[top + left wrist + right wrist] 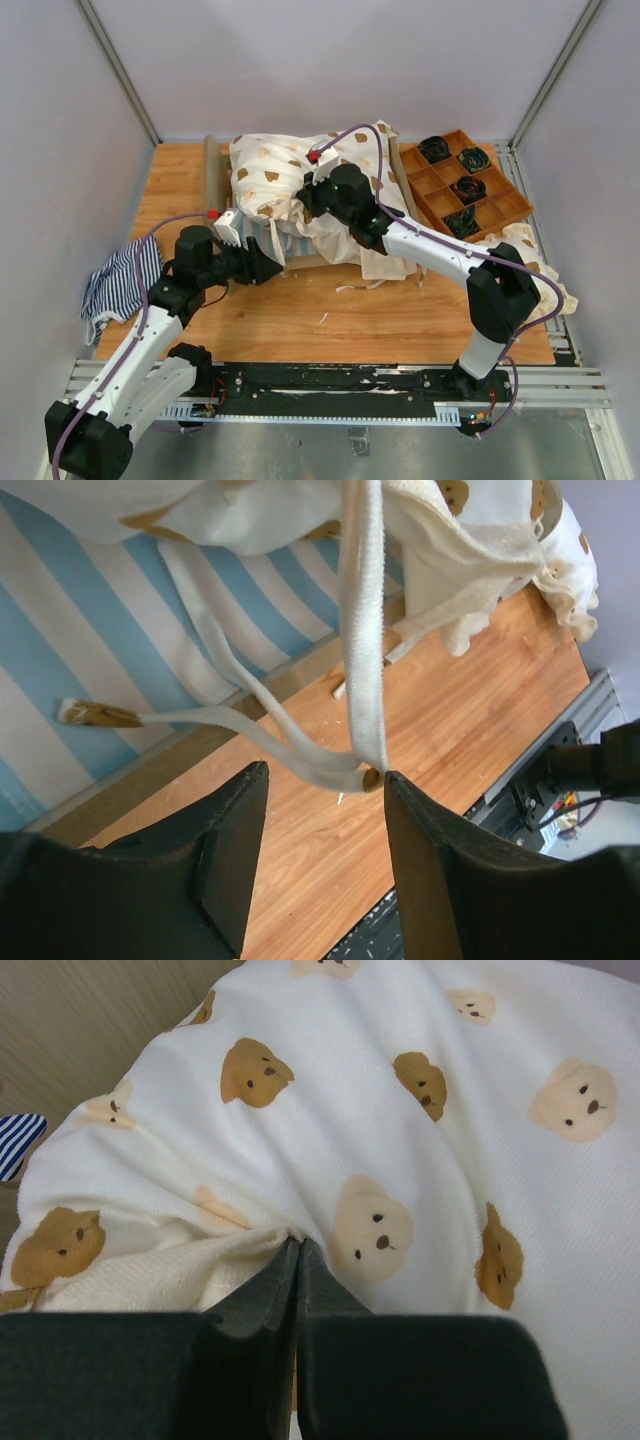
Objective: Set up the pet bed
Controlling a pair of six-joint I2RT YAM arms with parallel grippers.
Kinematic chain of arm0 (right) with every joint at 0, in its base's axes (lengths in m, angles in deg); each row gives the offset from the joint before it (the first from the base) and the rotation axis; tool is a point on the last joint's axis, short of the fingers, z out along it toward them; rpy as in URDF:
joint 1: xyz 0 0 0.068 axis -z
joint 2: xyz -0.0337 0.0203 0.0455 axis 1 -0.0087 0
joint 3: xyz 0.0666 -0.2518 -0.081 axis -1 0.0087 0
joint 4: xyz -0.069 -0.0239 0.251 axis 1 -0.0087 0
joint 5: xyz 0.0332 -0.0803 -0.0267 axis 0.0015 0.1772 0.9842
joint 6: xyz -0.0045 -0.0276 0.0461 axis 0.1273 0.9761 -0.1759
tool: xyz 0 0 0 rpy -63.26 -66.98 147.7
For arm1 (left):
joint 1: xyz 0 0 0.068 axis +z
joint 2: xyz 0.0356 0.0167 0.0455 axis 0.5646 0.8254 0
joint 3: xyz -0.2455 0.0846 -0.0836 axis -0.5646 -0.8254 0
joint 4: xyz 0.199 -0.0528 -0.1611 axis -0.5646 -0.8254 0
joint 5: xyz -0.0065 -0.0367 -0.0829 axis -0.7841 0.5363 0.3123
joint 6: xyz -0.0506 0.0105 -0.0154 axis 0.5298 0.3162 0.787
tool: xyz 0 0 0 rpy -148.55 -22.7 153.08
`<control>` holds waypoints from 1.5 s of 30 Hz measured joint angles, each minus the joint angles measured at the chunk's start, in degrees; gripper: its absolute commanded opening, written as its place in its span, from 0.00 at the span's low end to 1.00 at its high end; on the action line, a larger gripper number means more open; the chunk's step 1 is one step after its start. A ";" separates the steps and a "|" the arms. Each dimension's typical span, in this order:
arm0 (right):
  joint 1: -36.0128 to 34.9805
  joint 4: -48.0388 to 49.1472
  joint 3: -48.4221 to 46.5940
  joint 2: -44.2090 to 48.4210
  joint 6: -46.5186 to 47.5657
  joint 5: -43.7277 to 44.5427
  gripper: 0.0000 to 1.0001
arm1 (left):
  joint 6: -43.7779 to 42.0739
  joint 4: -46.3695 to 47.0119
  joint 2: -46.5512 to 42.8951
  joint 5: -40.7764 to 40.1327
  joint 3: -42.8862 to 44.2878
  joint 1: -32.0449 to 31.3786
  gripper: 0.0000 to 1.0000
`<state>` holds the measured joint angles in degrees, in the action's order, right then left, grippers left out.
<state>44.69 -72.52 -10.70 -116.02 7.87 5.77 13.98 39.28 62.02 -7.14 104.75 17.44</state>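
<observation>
In the top view, a small navy-and-white striped cloth (118,280) is seen crumpled at about 8 o'clock on the table (400,320), close beside the left arm. Just beside the near edge of the pet bed (212,172), the left gripper (268,265) is held with its jaws apart. In its wrist view a white tie (362,630) hangs down between the fingers (235,830) and loops there, but nothing is clamped. The blue-and-white striped mattress (70,630) and the plywood side rail (200,745) are shown behind it. The bed itself is placed at about 12 o'clock, towards the far wall, and is largely hidden under a white puppy-print cover (270,175) heaped on top of it. The right gripper (305,200) is closed on a fold of that cover, the pinch being shown plainly in its wrist view, where the cloth (420,1110) is gathered into the shut fingertips. The step in hand is judged to be the dressing of the bed: the cover is being held while its ties are sorted. For the next move, the dangling tie would need to be caught by the left gripper, or the cover drawn flat over the mattress, without the bed being dragged. At about 2 o'clock a brown wooden tray (508,208) is set at an angle. Four of its square compartments are each filled with a dark coiled item (433,148) whose nature cannot be told, and the rest appear bare. Another piece of pale cloth (540,275) is seen beside the tray at about 3 o'clock.
</observation>
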 measured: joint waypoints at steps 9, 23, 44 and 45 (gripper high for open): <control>0.00 0.00 0.00 0.00 -0.13 -0.02 0.00 | 1.16 2.01 1.03 1.31 -0.50 -2.89 0.59; 0.00 0.02 0.00 0.00 -0.15 0.00 0.00 | 4.24 4.20 4.37 -3.06 -0.48 -9.51 0.09; 0.87 0.85 0.02 0.00 -0.37 -0.07 0.00 | -2.69 -12.39 -2.51 -29.31 16.87 -10.21 0.00; 1.07 0.96 0.02 0.00 -0.44 -0.07 0.00 | -3.54 -13.07 -2.32 -31.01 17.55 -10.21 0.00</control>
<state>45.76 -71.56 -10.68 -116.02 7.44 5.70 10.44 26.21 59.71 -38.16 122.30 7.24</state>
